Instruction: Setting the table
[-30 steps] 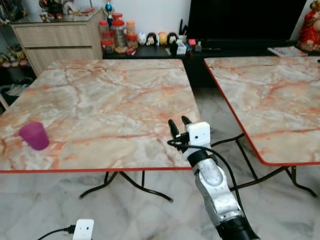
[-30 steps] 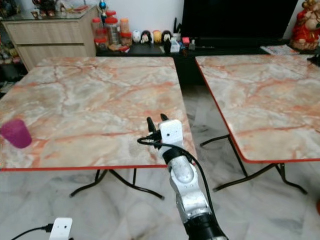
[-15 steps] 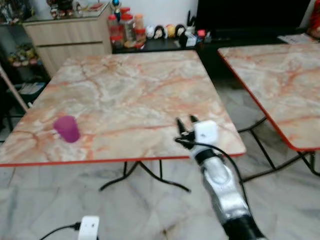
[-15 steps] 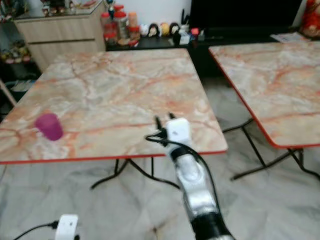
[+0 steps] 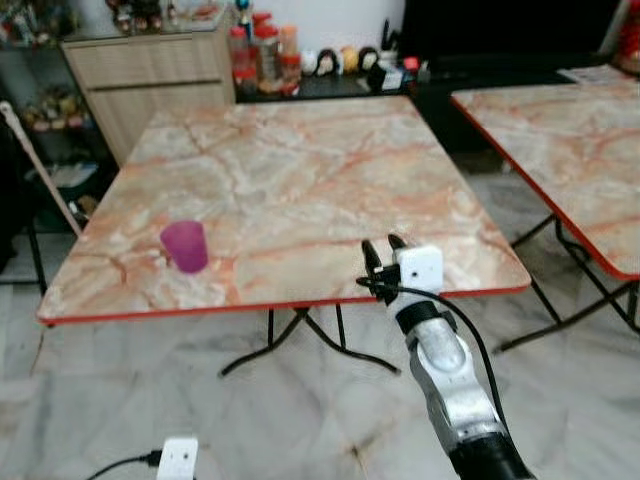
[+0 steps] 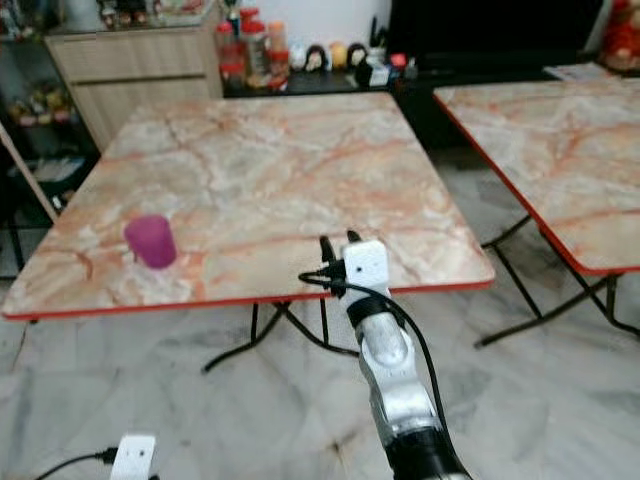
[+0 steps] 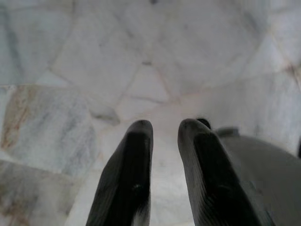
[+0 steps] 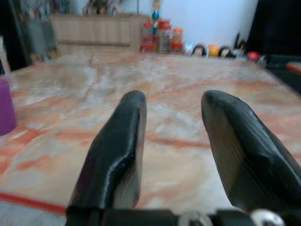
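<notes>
A purple cup (image 5: 184,246) stands upright near the front left of the marble table (image 5: 300,170), which has a red rim. My right gripper (image 5: 383,246) is held at the table's near edge, toward its right side, well to the right of the cup. It is open and holds nothing. In the right wrist view its two fingers (image 8: 120,141) point across the tabletop, with the cup (image 8: 4,113) at the picture's edge. My left arm hangs idle. The left gripper (image 7: 164,125) points at the floor with a narrow gap between its fingers.
A second marble table (image 5: 570,140) stands to the right across a gap of floor. Behind are a wooden cabinet (image 5: 150,70), jars (image 5: 262,55) and a dark TV unit (image 5: 480,60). A pale stick (image 5: 35,165) leans at the far left. Black folding legs (image 5: 290,335) stand under the table.
The whole view has shifted, so the table and cup now sit further right in the picture and more of the left shows. My right gripper stays open at the table's edge.
</notes>
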Tool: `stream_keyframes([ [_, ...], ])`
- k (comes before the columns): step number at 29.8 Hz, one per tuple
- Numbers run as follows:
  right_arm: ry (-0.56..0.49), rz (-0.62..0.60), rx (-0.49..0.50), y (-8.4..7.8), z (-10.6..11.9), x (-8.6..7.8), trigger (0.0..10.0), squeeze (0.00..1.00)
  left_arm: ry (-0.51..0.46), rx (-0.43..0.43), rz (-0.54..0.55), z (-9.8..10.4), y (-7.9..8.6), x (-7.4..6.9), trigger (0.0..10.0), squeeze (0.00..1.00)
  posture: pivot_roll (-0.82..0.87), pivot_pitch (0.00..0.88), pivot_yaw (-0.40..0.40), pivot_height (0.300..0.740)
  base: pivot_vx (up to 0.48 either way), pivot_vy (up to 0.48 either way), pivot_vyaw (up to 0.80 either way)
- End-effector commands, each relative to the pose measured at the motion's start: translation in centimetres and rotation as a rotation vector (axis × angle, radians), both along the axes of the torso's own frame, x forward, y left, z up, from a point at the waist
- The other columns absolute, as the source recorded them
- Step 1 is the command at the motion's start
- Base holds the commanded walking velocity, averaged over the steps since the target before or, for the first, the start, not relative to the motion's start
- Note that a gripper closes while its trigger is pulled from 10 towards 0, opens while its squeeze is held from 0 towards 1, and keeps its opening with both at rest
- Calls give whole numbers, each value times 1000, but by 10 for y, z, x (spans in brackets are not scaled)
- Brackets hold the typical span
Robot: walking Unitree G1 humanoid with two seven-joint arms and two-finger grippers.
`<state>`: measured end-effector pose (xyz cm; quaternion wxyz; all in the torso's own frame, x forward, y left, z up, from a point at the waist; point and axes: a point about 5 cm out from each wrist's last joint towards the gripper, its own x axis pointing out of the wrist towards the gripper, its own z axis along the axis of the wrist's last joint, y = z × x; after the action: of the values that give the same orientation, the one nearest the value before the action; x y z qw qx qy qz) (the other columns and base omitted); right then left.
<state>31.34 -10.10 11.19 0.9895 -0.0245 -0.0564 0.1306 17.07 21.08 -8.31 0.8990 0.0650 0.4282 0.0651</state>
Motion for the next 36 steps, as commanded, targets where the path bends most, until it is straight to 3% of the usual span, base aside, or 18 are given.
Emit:
stream_keyframes([
  [1,-23,18,5,6,6,1,10000,0,25,9,19,-2,6,-6,10000,0,16,38,27,740,0,334,0],
  [8,8,5,-5,1,-5,-3,10000,0,22,7,18,-2,5,-6,10000,0,16,39,26,740,0,332,0],
  [19,261,-40,-110,-24,-79,-30,10000,0,24,16,13,-2,5,-6,10000,0,20,37,25,740,0,84,0],
  [23,315,-57,-133,-30,-93,-36,10000,0,23,18,13,-2,5,-6,10000,0,21,32,27,740,0,0,0],
  [28,490,-124,-156,-48,-128,-56,10000,0,9,21,5,-1,6,-5,10000,0,16,25,29,740,0,0,0],
  [30,660,-221,-75,-65,-152,-75,10000,0,9,17,4,-1,5,-4,10000,0,16,16,30,740,0,0,0],
  [36,834,-318,-43,-81,-174,-100,10000,0,18,16,-3,-1,4,-4,10000,0,18,2,30,740,0,0,0],
])
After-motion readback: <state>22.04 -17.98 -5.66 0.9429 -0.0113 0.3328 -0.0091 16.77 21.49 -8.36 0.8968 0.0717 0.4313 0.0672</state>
